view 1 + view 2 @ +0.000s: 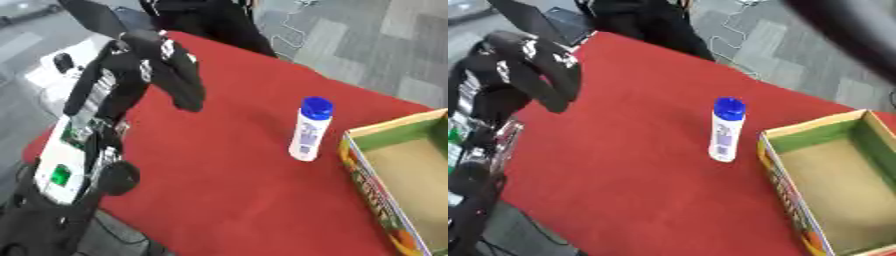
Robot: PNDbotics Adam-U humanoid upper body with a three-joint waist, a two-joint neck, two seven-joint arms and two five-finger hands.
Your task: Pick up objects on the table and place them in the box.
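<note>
At the left, our left hand (179, 75) hangs above the red table (219, 150), fingers curled downward and holding nothing, well apart from the bottle. At centre, the white bottle with a blue cap (310, 131) stands upright on the cloth, just beside the box. We judge it light, rigid and smooth-sided, and easily tipped; we would grasp it round the mid-body, below the cap. At the right, the open cardboard box (785, 175) appears empty. Our right hand is not visible.
</note>
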